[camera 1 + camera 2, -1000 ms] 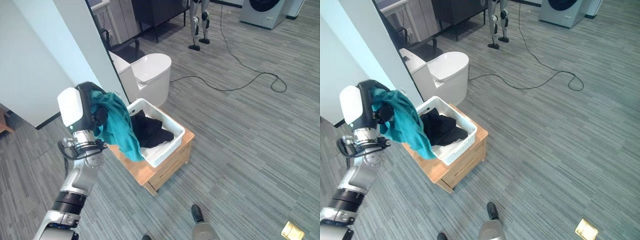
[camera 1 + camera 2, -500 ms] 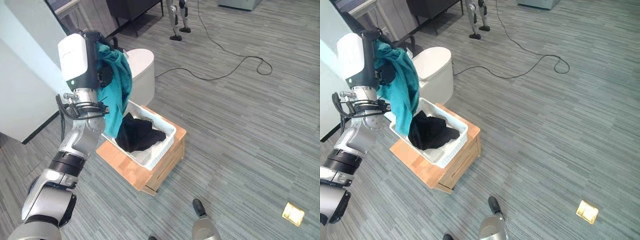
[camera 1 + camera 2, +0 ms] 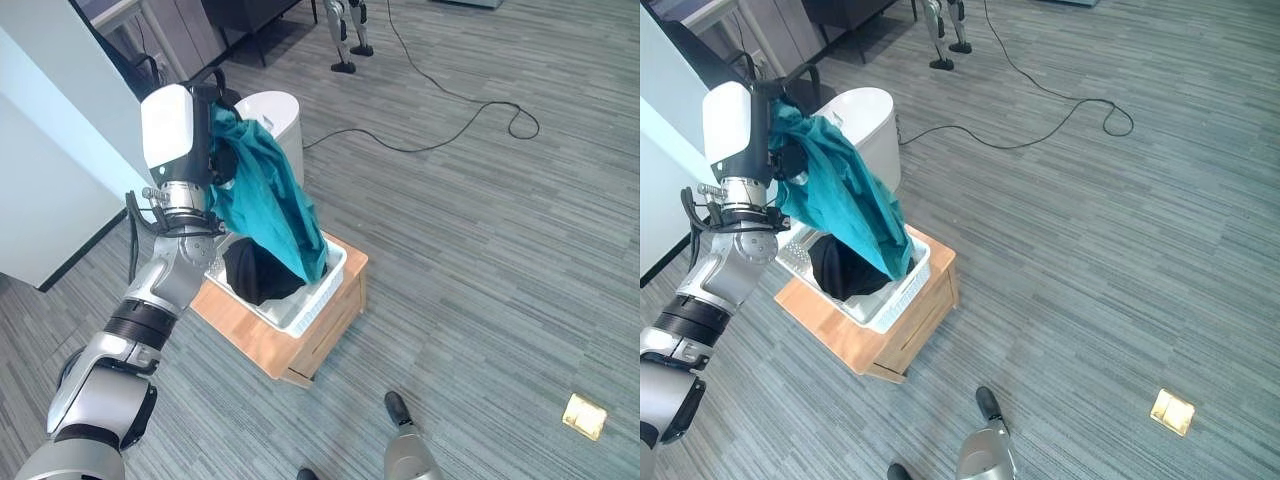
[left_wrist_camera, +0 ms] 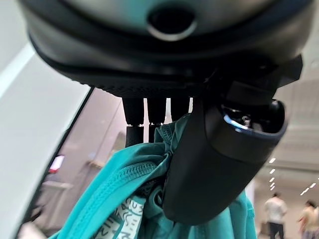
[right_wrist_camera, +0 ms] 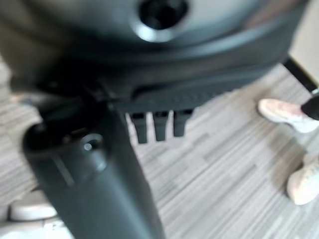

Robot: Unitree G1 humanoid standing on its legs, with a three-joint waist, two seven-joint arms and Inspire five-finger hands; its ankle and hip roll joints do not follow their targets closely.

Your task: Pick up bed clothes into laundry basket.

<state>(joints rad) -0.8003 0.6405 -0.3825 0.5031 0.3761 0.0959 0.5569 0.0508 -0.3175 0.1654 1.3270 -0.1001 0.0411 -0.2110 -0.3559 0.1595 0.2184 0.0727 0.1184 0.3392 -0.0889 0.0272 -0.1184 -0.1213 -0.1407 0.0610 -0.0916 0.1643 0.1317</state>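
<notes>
Closest to you, the right hand (image 5: 94,184) shows from its own wrist camera with thumb and fingers hanging straight and relaxed, nothing between them; past it lies grey plank floor (image 5: 224,164), and a person's pale shoes (image 5: 286,112) stand at the edge.

Next out, your left arm comes up from the lower left and the left hand (image 3: 205,140) is raised high, above the near left side of the laundry basket (image 3: 325,285). The wrist camera shows its fingers (image 4: 137,112) and thumb curled tight onto a bunched fold of the teal garment (image 3: 270,205), so you have it clamped. From the hand the cloth slopes down and away to the right, and its lower end hangs at the basket's far right corner, reaching the rim there; you cannot tell whether the tip rests inside or only against the wall.

The white slatted basket sits on a low wooden stand (image 3: 265,345) on the floor. Inside it you already have a heap of dark clothes (image 3: 255,275), lying in the middle and partly covered by the hanging teal cloth.

Just behind the basket and the raised hand stands a white toilet (image 3: 275,110), with a pale wall panel (image 3: 60,170) to its left. Further out a black cable (image 3: 470,115) snakes across the floor, and at the far edge you see the lower legs of another robot (image 3: 345,30). Off to the lower right, well apart from everything, a small yellowish plate (image 3: 583,416) lies on the floor.
</notes>
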